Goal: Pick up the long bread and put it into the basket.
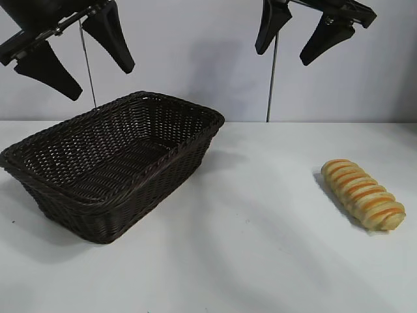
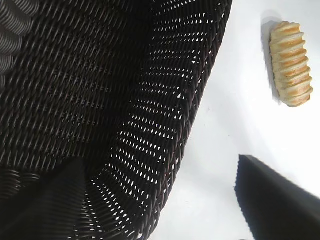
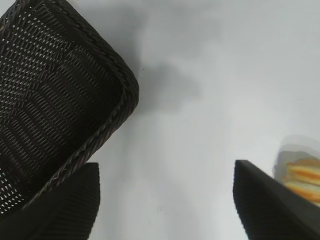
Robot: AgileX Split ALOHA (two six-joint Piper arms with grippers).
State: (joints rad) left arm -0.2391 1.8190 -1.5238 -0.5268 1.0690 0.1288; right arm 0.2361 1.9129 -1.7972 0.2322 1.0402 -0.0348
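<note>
The dark wicker basket (image 1: 111, 163) sits left on the white table (image 1: 260, 248), the long bread (image 1: 363, 193) well apart (right side); left gripper (image 1: 75, 62) and right gripper (image 1: 290, 39) hang above, both wide open, empty.

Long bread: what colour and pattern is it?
The long bread is pale yellow-tan with orange-brown stripes across ridged bands, clearest in the exterior view.

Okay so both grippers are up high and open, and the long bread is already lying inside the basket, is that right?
Not quite. The long bread lies on the table, apart from the basket, which holds nothing, as the exterior view shows. The left gripper and right gripper are indeed high and open.
</note>
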